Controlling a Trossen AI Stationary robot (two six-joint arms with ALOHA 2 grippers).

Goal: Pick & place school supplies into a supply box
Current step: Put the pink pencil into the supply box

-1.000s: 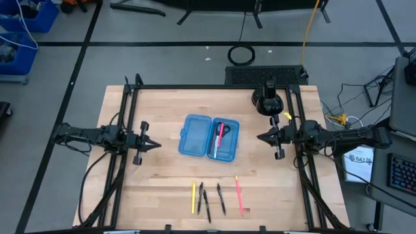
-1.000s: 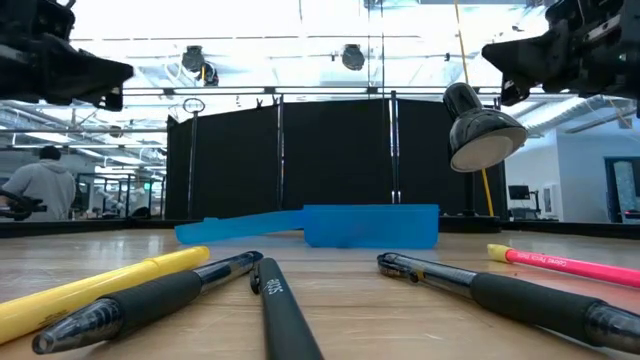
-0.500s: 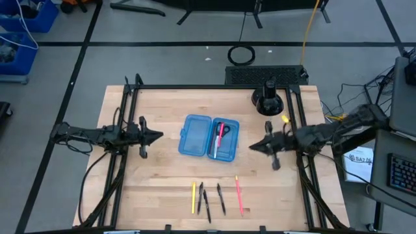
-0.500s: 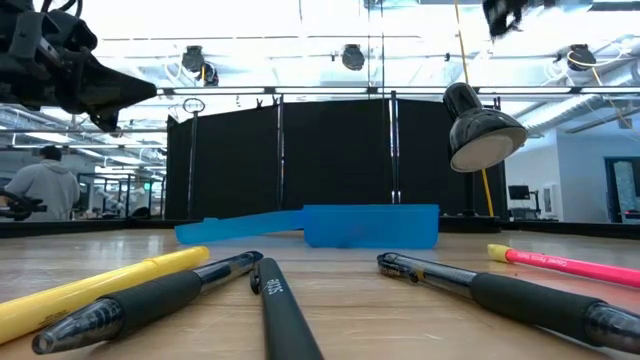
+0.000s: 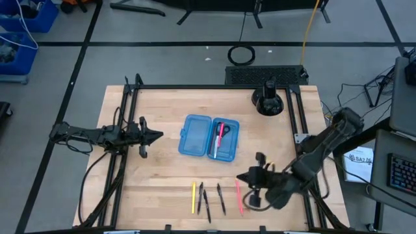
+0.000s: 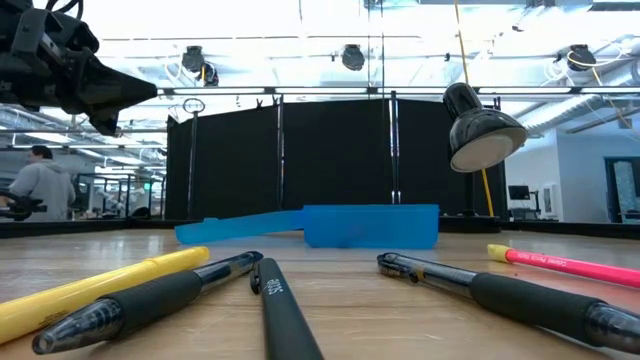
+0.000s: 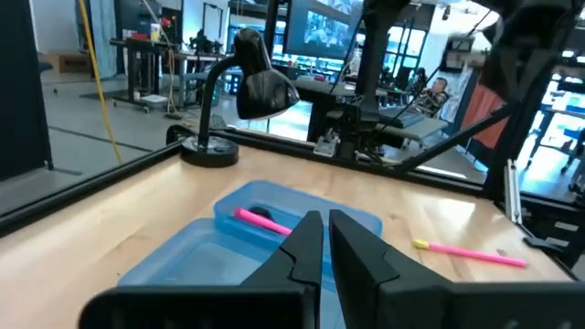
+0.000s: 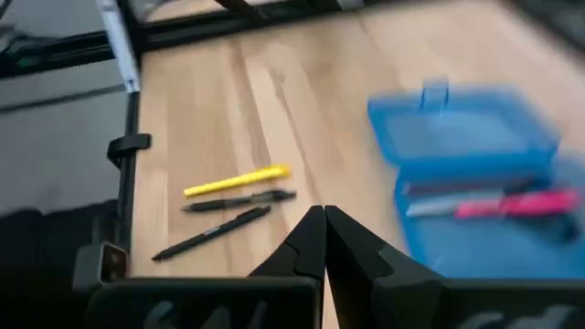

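Near the table's front edge lie five loose supplies: one yellow pencil (image 5: 193, 197), three black pens (image 5: 207, 203) and one pink pen (image 5: 239, 195). Behind them the open blue supply box (image 5: 209, 136) holds a pink pen and scissors. Right gripper (image 5: 239, 178), fingers together, hovers over the loose pink pen; left gripper (image 5: 160, 136) waits beside the box, fingers nearly together, empty.

From straight overhead we see the whole bench (image 5: 162, 175) and both arms, while our low camera sits at bench-top height among the pens, facing level across to the room behind. Each wrist camera looks forward past its own claw, the left claw (image 7: 326, 239) and the right claw (image 8: 324, 239), and beyond both tips lies the blue supply box (image 7: 274, 239), which all four views share.
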